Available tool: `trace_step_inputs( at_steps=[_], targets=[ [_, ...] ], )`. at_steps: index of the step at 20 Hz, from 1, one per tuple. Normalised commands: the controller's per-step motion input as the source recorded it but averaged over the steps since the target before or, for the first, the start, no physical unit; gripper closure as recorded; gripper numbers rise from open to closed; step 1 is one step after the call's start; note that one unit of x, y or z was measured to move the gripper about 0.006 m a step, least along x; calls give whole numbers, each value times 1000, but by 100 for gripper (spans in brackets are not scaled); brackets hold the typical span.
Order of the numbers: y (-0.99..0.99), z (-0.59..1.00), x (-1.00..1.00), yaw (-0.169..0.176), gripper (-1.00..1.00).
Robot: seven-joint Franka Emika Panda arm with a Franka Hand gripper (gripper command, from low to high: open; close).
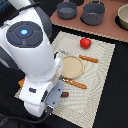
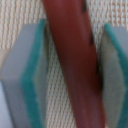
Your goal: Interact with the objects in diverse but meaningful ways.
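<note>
Gripper pads flank sausage, seemingly not touching

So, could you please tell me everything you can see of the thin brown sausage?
The thin brown sausage is a smooth, glossy reddish-brown rod, plastic-looking, lying flat on the woven beige placemat. In the wrist view it runs between the gripper's two grey, teal-padded fingers, which flank it on either side; whether they press it is unclear. In the exterior view only its end shows beside the arm, near the mat's front edge.
</note>
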Motion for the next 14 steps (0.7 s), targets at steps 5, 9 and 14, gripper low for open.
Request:
trace_step_inputs(
  at_steps=[5,9,14],
  targets=[
    [175,793,479,0,100],
    [519,976,116,36,100],
    [681,645,-13,88,100]
  ],
)
